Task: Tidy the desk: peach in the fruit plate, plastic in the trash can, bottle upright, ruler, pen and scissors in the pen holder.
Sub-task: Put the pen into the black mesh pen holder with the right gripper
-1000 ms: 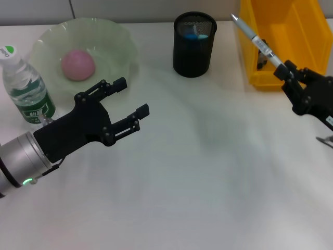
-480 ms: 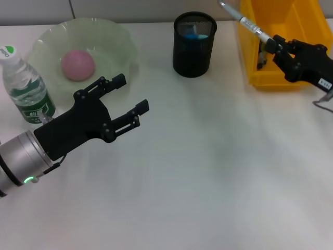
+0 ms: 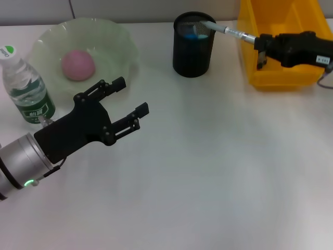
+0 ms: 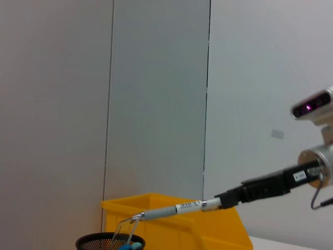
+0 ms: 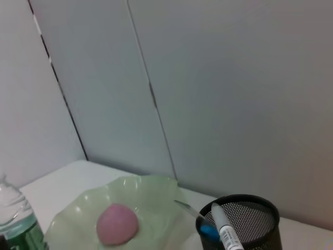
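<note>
One slip risked: right gripper point(image 3: 260, 44) jaws clamping the pen point(image 3: 229, 31) nearly flat over the pen holder point(image 3: 194, 44), possibly tipping out; left gripper point(image 3: 122, 104) jaws gaping empty.

White table point(image 3: 218, 172), matte surface. Grey panelled wall point(image 4: 156, 94) behind the table, vertical seams between panels; seams also visible in right wrist view, wall point(image 5: 208, 94).

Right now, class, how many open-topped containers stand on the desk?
3. The green fruit plate sits at the robot's far left, holding the peach; the black pen holder is far centre; the yellow trash can is far right.
</note>
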Tool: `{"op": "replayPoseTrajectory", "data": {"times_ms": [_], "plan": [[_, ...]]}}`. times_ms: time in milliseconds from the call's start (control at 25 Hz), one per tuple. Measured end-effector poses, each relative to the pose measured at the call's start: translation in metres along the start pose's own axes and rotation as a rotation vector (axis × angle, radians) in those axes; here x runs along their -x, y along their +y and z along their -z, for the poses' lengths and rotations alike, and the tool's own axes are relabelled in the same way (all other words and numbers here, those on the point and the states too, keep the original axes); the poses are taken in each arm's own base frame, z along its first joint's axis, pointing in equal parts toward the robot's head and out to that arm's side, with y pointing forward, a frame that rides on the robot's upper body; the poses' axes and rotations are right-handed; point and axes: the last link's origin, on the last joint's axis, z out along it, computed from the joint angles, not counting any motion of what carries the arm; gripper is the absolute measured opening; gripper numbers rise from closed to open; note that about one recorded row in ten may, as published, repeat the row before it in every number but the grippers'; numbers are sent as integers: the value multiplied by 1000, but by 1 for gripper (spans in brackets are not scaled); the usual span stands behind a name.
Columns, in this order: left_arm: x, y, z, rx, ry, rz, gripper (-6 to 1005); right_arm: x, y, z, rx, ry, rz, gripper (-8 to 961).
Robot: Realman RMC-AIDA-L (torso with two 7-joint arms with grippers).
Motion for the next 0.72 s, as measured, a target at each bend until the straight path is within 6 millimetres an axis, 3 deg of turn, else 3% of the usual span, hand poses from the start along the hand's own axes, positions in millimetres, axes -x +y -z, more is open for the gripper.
{"op": "replayPoseTrajectory", "data": {"times_ms": [240,720], "plan": [[1,1,2,0,-3,3,773,24,0,1,-4,42,15,167],[2,1,3,0,-8,2,773,36,-3,-6,2,138,-2,170]]}}
